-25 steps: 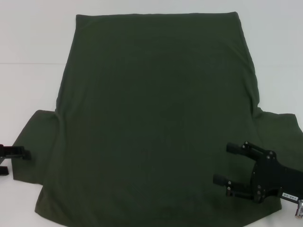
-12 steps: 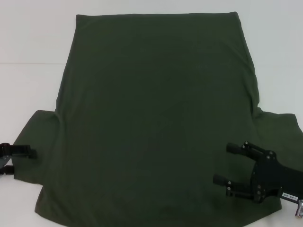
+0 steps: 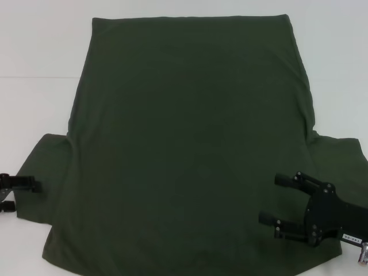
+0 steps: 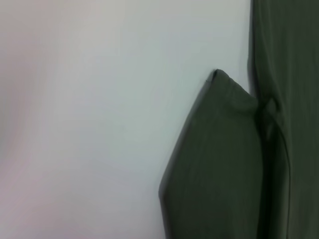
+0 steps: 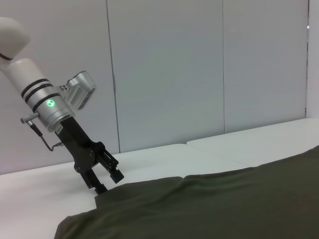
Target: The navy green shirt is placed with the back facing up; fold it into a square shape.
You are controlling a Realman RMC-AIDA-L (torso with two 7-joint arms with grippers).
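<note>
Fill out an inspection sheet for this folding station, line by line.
Surface: white table, bare around the cloth.
Job's things: navy green shirt spread flat, plain side up, not folded.
Clutter: nothing seen.
Grippers: left gripper open, tilted down at the edge of the shirt's left sleeve; right gripper open, above the shirt's near right part.
Cables: a short black one on the left arm.
Surroundings: pale panelled wall behind the table.

Shirt (image 3: 190, 144): collar end runs off the head view's bottom edge, so we cannot see all of it; the front lies face down, hidden. Left gripper (image 3: 20, 192): mostly cut off at the left edge. Right gripper (image 3: 275, 201): its arm leaves at the near right corner.
</note>
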